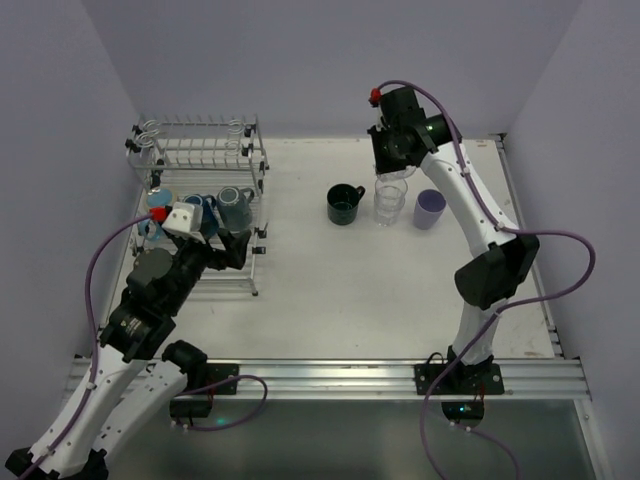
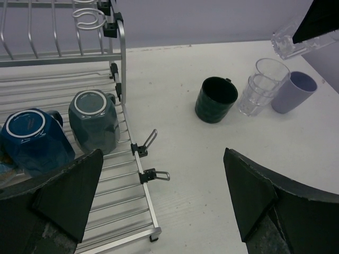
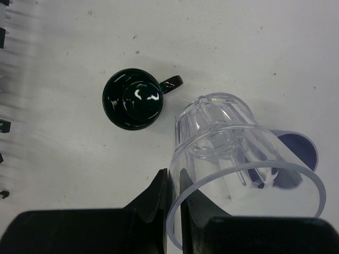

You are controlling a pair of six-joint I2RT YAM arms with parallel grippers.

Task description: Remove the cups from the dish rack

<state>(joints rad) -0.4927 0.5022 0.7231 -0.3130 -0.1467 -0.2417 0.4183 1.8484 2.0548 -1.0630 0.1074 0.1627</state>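
Cups already right of the silver wire dish rack point(image 1: 200, 150): dark green mug point(image 1: 345, 205), two stacked clear glass tumblers point(image 1: 390, 203), lavender cup point(image 1: 430, 209). Your right gripper point(image 3: 174, 182) pinches a third tumbler point(image 3: 228, 153); your left gripper point(image 2: 163, 159) gapes beside the racked dark blue mug point(image 2: 32, 140) and grey-green mug point(image 2: 95, 121).

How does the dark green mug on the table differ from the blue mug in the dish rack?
The dark green mug stands upright, mouth up, on the table; the blue mug sits upside down, base up, on the lower wires of the dish rack. The dark green mug is nearly black; the blue mug is deep blue. Both are small, handled and faceted.
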